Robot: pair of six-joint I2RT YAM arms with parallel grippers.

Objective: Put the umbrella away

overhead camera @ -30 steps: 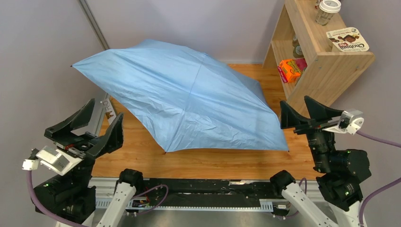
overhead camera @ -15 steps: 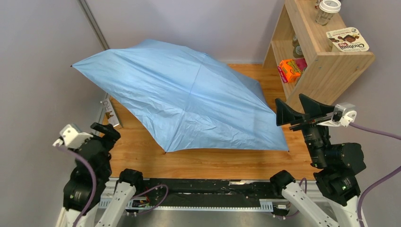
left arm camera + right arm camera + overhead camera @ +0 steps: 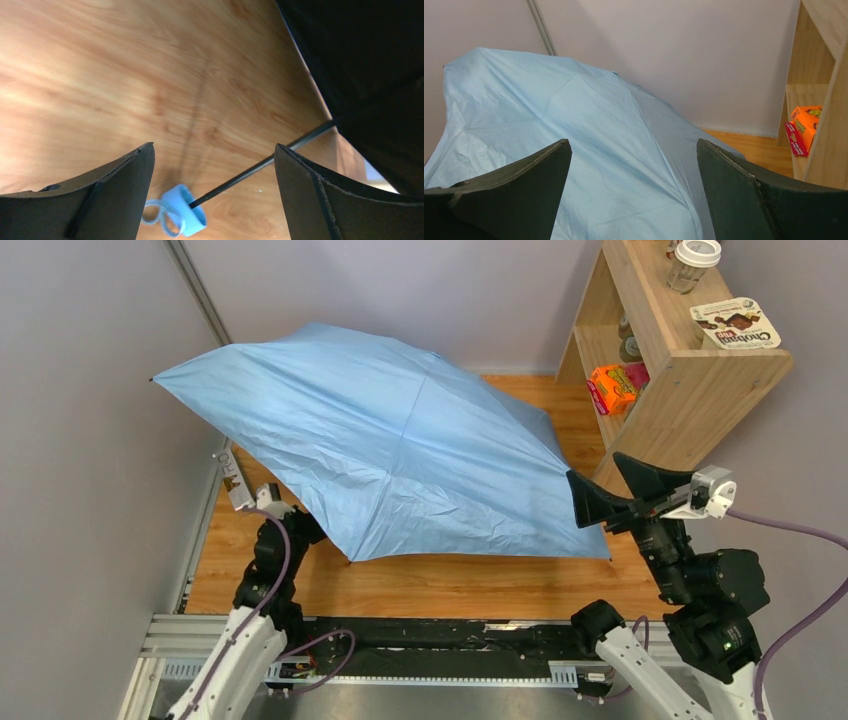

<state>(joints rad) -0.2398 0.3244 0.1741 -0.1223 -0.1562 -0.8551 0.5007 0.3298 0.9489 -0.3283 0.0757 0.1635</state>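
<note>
The open umbrella (image 3: 400,450) lies tilted on the wooden desk (image 3: 450,585), its sky-blue canopy covering most of it. The left gripper (image 3: 213,146) sits under the canopy's near-left edge, jaws wide, above the dark shaft (image 3: 260,167) and the small blue handle (image 3: 185,215), gripping neither. The right gripper (image 3: 594,466) hangs spread wide and empty by the canopy's right edge. On top of the shelf (image 3: 700,390) lies a pack (image 3: 735,325) lettered "Chobani"; the print on the orange box (image 3: 612,388) is too small to read

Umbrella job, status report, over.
Both open, empty: left gripper near handle under canopy, right gripper at canopy's right edge. Umbrella open on table. Shelf close beside it.
</note>
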